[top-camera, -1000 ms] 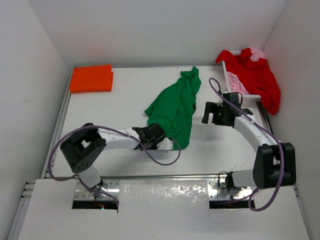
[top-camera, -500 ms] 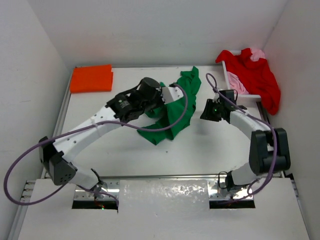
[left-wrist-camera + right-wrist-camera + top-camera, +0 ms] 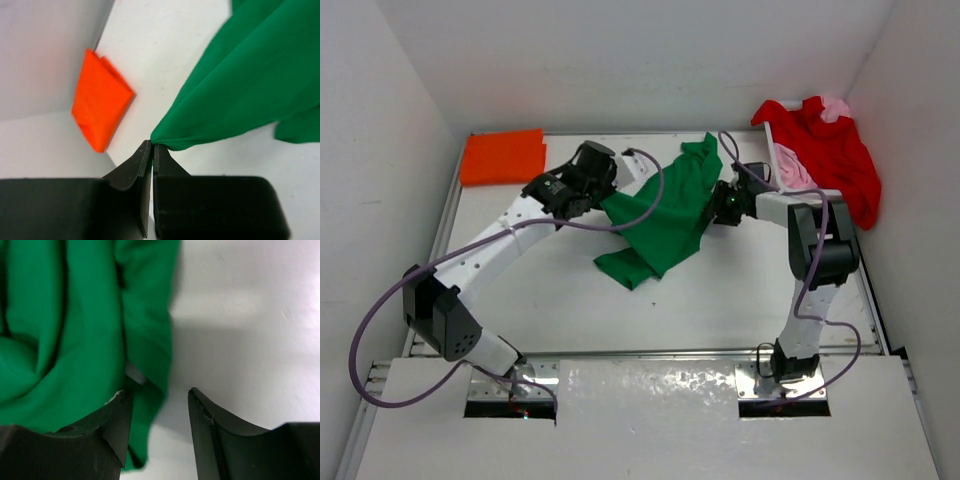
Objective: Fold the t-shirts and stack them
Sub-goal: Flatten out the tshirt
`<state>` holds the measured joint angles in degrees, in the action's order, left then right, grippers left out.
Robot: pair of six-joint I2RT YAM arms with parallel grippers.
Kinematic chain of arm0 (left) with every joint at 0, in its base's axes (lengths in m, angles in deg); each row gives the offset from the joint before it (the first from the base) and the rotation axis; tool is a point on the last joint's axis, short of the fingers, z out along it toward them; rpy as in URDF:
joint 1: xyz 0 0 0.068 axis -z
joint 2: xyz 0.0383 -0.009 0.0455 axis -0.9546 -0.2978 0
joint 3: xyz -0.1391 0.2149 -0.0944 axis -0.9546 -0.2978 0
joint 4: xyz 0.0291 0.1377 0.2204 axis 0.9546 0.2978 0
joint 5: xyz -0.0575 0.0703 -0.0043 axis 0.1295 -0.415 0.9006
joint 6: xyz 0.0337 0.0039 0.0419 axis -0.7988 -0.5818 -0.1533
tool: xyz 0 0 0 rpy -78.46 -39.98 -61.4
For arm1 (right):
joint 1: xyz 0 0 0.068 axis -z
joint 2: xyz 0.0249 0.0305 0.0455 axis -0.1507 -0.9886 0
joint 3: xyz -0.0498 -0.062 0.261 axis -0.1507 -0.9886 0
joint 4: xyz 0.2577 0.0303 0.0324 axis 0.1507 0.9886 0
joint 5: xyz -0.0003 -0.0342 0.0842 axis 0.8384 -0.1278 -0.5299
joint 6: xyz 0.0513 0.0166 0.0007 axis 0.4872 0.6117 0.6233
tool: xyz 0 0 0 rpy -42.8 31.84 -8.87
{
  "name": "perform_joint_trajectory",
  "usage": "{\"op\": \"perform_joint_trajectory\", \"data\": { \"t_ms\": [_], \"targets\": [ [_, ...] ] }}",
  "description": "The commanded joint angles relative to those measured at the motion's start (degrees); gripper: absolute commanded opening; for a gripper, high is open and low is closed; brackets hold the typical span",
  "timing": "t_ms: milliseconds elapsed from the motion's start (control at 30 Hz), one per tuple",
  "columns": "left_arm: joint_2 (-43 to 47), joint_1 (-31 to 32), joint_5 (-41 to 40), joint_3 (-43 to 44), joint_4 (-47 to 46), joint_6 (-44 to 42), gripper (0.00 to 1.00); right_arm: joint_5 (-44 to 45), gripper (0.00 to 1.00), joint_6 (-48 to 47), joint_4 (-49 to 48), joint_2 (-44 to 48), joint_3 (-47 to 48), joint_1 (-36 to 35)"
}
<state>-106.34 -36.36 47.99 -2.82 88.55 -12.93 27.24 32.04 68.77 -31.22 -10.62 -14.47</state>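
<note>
The green t-shirt point(image 3: 662, 222) lies crumpled mid-table, one corner pulled up and to the left. My left gripper point(image 3: 603, 196) is shut on that corner, and its tips point(image 3: 151, 145) pinch a point of green cloth point(image 3: 240, 95). At the shirt's right edge, my right gripper point(image 3: 714, 209) is low over the table. Its jaws point(image 3: 159, 394) stand apart, and a loose green hem point(image 3: 145, 365) hangs beside the left finger point(image 3: 117, 420). The folded orange t-shirt point(image 3: 502, 156) lies at the back left. The red t-shirt point(image 3: 838, 152) and the pink t-shirt point(image 3: 796, 167) are piled at the back right.
A white basket point(image 3: 817, 193) under the red and pink shirts stands in the back right corner. White walls close in the table on the left, back and right. The orange shirt point(image 3: 99, 105) lies close against the left wall.
The left arm has swung from the shirt's near edge to the back left, dragging the green shirt's corner with it. The right gripper has moved left to the shirt's right edge.
</note>
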Motion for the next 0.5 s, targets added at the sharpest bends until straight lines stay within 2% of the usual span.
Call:
{"op": "perform_joint_trajectory", "data": {
  "t_ms": [0,67,167,200,367,467],
  "targets": [
    [1.89,-3.52,-2.19,4.81,-2.24,0.53,0.00,2.10,0.48,2.55,-1.75,-4.79,2.92,-1.67],
    [1.80,-4.41,-1.75,6.57,-2.15,0.97,0.00,2.37,0.45,5.26,-3.57,-6.64,4.32,-1.67],
    [1.71,-5.99,-1.49,8.41,-1.98,1.85,0.00,1.40,0.09,8.43,-6.92,-9.54,6.26,-1.67],
    [1.89,-7.21,-1.49,8.85,-1.98,2.03,0.00,1.92,0.00,8.96,-7.28,-9.72,6.44,-1.58],
    [4.87,-12.66,-1.23,9.30,-1.98,1.50,0.00,6.84,0.00,7.30,-6.85,-0.16,1.70,2.98],
    [6.80,-14.17,2.00,8.60,0.13,0.19,0.00,4.49,0.00,3.36,-5.36,5.73,0.72,7.37]
  ]
}}
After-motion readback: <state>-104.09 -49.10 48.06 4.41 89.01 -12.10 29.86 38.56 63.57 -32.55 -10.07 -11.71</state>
